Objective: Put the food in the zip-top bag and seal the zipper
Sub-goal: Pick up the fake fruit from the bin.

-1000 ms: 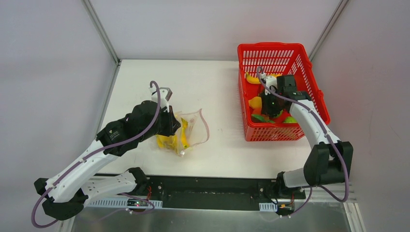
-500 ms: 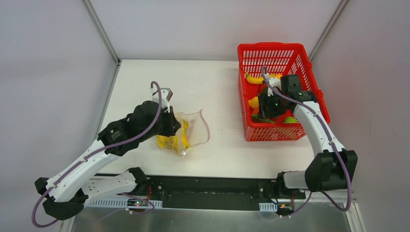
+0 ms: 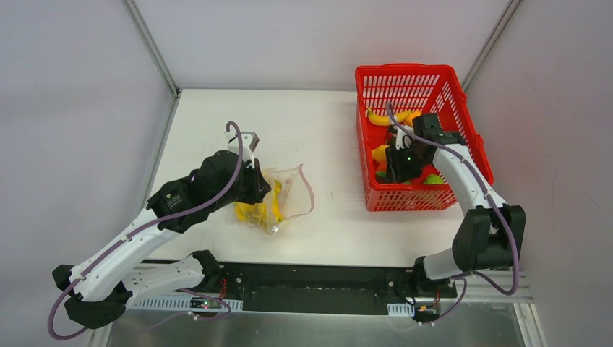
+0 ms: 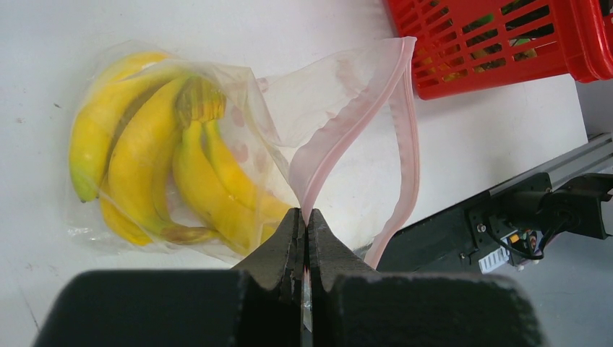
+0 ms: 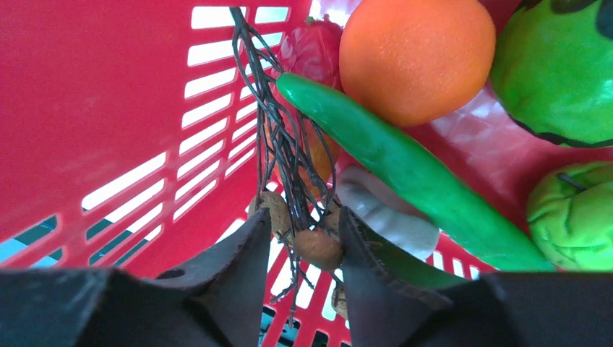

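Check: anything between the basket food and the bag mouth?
Only the bag-side wall of the red plastic lattice basket, which the food must clear. Beyond it nothing visible blocks the clear dotted plastic bag; the left gripper, jaws shut, pinches its pink zipper strip, mouth open.

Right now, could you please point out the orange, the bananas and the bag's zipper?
orange (image 5: 417, 58): right wrist view, centre of its skin.
bananas (image 4: 141, 163): left wrist view, middle banana's side.
zipper (image 4: 338, 134): left wrist view, mid pink strip.
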Robot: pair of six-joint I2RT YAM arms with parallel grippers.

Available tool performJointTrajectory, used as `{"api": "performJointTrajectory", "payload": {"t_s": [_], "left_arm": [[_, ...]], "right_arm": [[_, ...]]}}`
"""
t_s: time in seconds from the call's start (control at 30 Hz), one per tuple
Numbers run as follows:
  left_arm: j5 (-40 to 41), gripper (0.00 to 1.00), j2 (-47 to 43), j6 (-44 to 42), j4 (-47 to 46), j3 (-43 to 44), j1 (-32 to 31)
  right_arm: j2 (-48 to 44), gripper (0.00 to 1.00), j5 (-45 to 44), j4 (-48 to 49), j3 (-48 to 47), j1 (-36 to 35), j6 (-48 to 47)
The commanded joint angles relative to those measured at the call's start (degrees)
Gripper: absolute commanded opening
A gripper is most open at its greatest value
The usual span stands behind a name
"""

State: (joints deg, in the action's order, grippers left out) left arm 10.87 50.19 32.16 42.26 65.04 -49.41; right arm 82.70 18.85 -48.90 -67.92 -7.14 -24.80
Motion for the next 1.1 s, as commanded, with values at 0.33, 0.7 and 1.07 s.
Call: {"api": "performJointTrajectory", "payload": {"t_s": [0.33, 0.7, 1.07], "left_arm": [[-0.53, 0.00, -0.25, 0.00, -1.13, -0.12, 0.55], [-0.79, 0.00, 0.07, -0.02, -1.38, 0.36, 0.56], [-1.58, 0.00, -0.32, 0.27, -2.23, -0.61, 0.54]], "right_arm": [[-3.53, 0.04, -0.39, -2.29, -5.30, 0.12, 2.69], [-13.29, 0.00, -11.27, 4.42, -5.34, 0.69, 5.02], [-9.04, 0.00, -11.97, 12.65, 0.10, 0.99, 11.43]]}}
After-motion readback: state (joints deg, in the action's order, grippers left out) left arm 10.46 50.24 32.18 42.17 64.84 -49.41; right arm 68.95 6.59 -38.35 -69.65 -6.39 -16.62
